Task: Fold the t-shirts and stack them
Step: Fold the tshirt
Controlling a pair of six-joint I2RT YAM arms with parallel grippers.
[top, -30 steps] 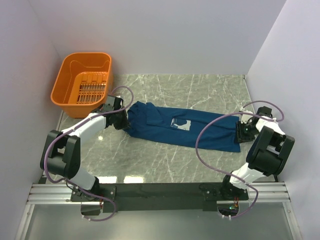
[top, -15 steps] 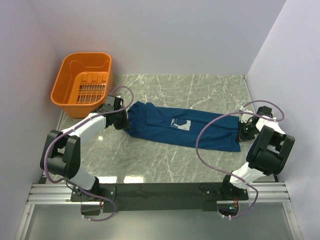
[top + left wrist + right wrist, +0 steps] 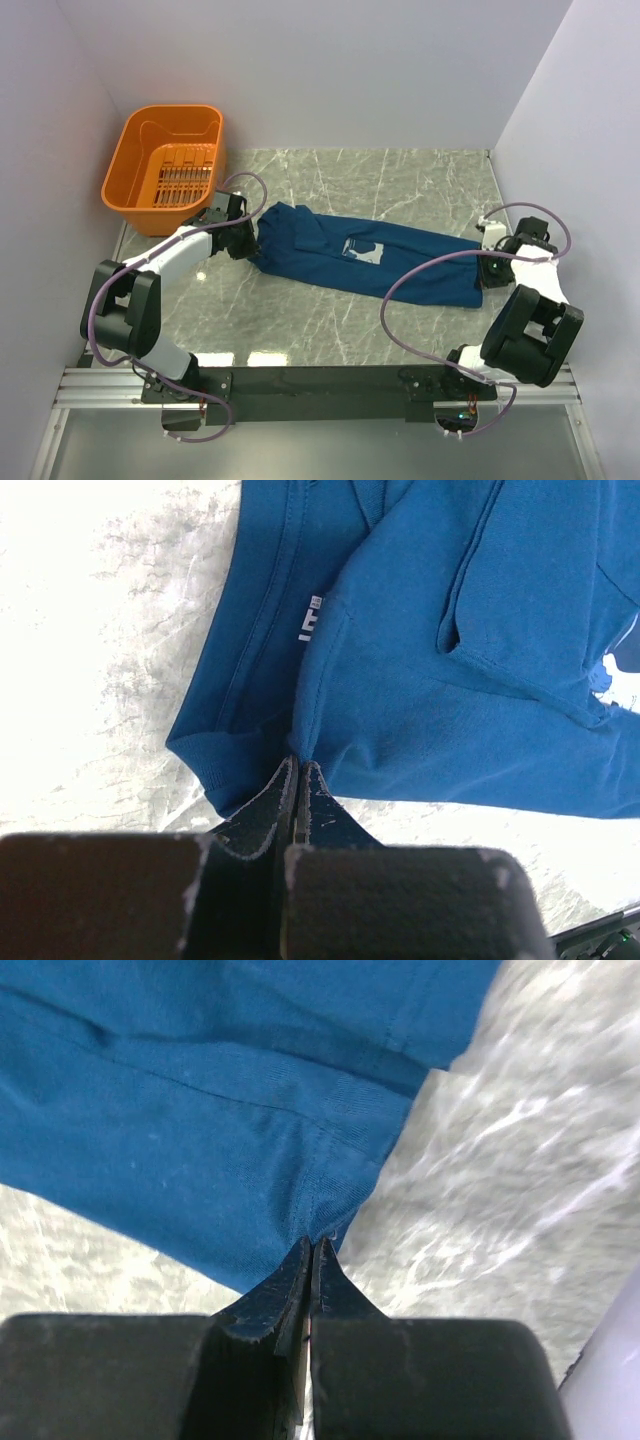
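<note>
Since a second ago the right arm (image 3: 527,325) has swung its elbow nearer the front rail, and its purple cable (image 3: 420,268) now loops lower across the cloth. The right jaws, partly spread then, are now pinching the hem corner of the t-shirt (image 3: 320,250) at its right end; the right wrist view shows the tips pressed together on the stitched edge. The left arm (image 3: 175,248) has not shifted. The left jaws are shut on a fold of fabric at the shirt's left end, close to the ribbed collar and a small white label (image 3: 311,620). The dark blue t-shirt lies stretched between the two arms, flat on the marble-patterned bench (image 3: 400,180), running from upper left to lower right. Its pale chest print (image 3: 362,248) faces up near the middle. An orange basket (image 3: 135,150) stands at the far left corner, apart from the shirt.
</note>
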